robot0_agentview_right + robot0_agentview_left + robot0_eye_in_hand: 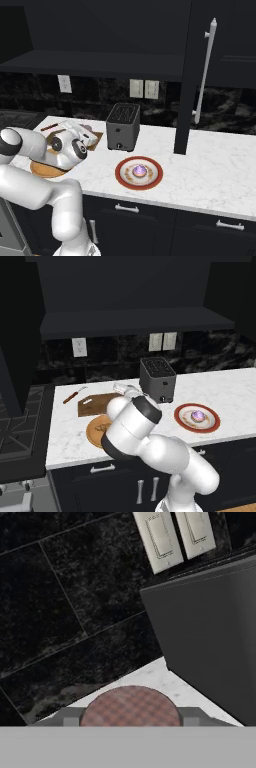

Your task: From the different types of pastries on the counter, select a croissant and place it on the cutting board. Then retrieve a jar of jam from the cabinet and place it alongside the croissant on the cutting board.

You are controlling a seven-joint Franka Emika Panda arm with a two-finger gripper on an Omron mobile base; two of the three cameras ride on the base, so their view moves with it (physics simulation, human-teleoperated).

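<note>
Jam jar lid, a round reddish-brown checkered disc (131,706), sits right at the bottom of our hand view between the two grey finger pads (67,717), so our gripper (121,389) appears clamped on the jar, though the orange body below the lid is hidden from us. In the base views the gripper hangs over the dark brown rectangular wooden cutting board (95,404) at its toaster-side end, and we cannot tell whether the jar touches the board. Just beside it to the right stands the dark grey box-shaped toaster (157,379), whose flat side takes up the right of our hand view, with the white marble-patterned counter (230,391) showing as a pale wedge below it. Nearer us than the board lies the round lighter wooden plate (95,432), partly covered by our arm. Whether the croissant lies on the board we cannot say, since the arm hides that part. A red-handled knife (74,394) rests on the counter left of the board. Well to the right, a red-rimmed round plate (197,418) carries the small round pastry with purple-pink topping (198,415). Two pale wall switches (175,534) sit on the black tiled backsplash above the toaster, and the black overhead wall cabinet (130,316) spans the top.
</note>
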